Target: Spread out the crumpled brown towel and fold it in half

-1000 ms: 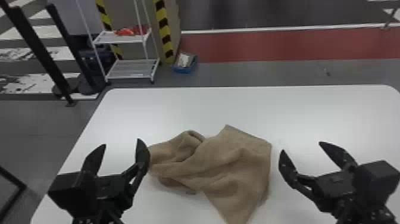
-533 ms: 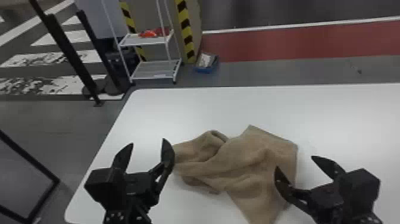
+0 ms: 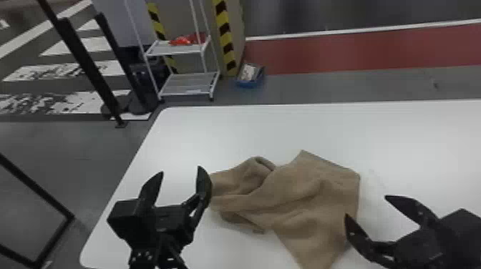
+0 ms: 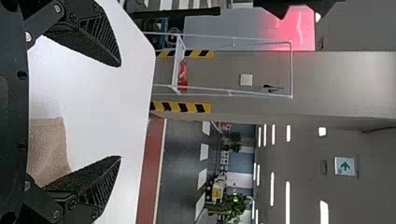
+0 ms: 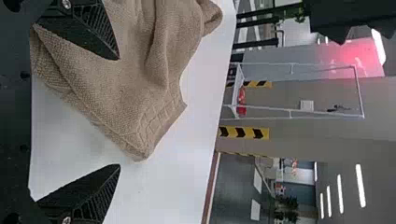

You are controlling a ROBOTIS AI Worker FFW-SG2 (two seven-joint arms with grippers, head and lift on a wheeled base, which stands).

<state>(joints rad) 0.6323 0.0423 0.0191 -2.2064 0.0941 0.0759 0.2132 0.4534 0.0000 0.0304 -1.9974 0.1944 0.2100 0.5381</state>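
Brown towel (image 3: 300,204), crumpled, heaped in loose folds on white table (image 3: 257,132); one corner pointing away.

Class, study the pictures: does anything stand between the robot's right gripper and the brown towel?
Nothing visible does. The right gripper is open at the right side of the towel, one finger overlapping its edge in the head view; the towel lies on the white table.

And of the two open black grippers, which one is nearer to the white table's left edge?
The left gripper: it is on that side of the crumpled brown towel, while the right gripper is at the towel's other side.
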